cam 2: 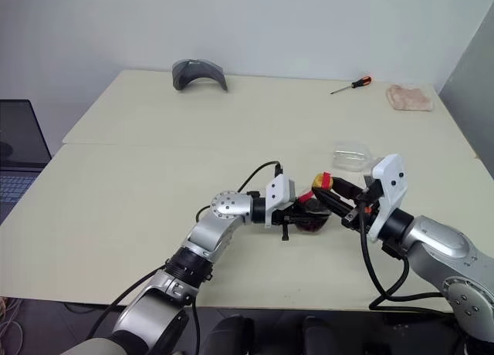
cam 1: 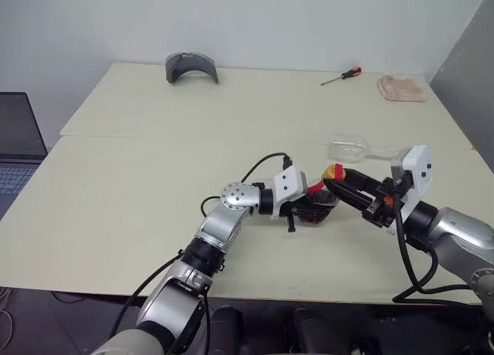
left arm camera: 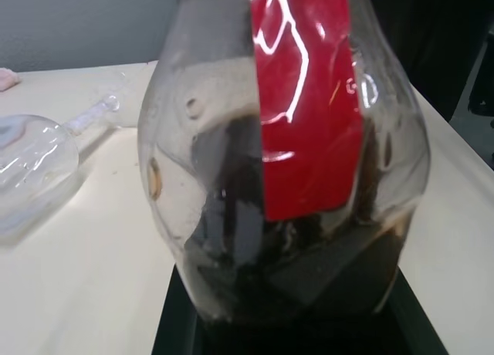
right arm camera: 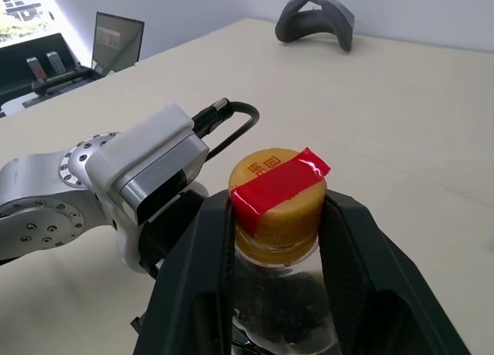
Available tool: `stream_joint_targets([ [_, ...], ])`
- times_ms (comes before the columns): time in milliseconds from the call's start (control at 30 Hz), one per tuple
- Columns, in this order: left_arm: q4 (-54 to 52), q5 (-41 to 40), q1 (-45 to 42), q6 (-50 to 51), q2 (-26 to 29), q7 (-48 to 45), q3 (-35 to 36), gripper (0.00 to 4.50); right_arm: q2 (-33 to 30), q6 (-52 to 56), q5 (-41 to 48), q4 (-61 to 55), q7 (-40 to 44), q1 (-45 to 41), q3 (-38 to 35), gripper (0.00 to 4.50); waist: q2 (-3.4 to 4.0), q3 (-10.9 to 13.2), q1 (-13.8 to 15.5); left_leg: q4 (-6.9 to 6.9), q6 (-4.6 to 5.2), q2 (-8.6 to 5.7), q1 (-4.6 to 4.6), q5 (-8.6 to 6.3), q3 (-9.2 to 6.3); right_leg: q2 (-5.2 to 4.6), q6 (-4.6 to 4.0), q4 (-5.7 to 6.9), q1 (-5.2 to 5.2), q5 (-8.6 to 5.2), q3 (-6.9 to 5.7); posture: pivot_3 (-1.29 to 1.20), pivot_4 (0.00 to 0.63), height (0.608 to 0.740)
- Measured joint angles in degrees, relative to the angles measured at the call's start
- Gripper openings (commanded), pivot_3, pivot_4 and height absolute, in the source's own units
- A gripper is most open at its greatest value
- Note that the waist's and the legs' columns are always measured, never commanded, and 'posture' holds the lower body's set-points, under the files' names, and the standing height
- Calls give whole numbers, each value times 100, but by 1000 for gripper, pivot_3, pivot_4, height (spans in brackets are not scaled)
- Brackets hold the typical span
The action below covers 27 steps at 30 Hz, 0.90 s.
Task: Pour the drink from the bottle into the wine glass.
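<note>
Head views: the left gripper is clamped tight on the bottle, held above the table near its front edge. The right gripper has its fingers closed around the cap. The wine glass lies on its side just behind.

Left wrist view: the drink sits low in the bottle.

Right wrist view: both fingers touch the cap's sides. Twisting could slip, or tug the bottle loose; pouring into a toppled glass would spill.

bottle: small clear plastic, yellow cap with red strap, capped, upright near table's front edge | drink: dark, low in bottle | wine glass: clear, lying on its side just behind bottle
</note>
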Motion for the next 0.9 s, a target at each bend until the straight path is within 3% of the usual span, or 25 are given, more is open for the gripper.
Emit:
stream_joint_targets([
  [400,0,1,25,9,9,-3,29,772,126,-1,-101,-27,-45,3,60,1202,0,0,0,0,0,0,0,0,0,0,0,-1,0,0,1,0,150,740],
  [567,-5,7,29,8,-3,-4,-20,771,150,0,-40,-102,-5,14,105,2967,0,0,0,0,0,0,0,0,0,0,0,-1,0,0,0,0,150,740],
  [900,-71,9,76,9,6,-4,-46,770,192,-29,-92,-140,28,14,155,2980,0,0,-1,-1,0,0,0,0,0,-1,0,-1,0,0,0,0,150,740],
])
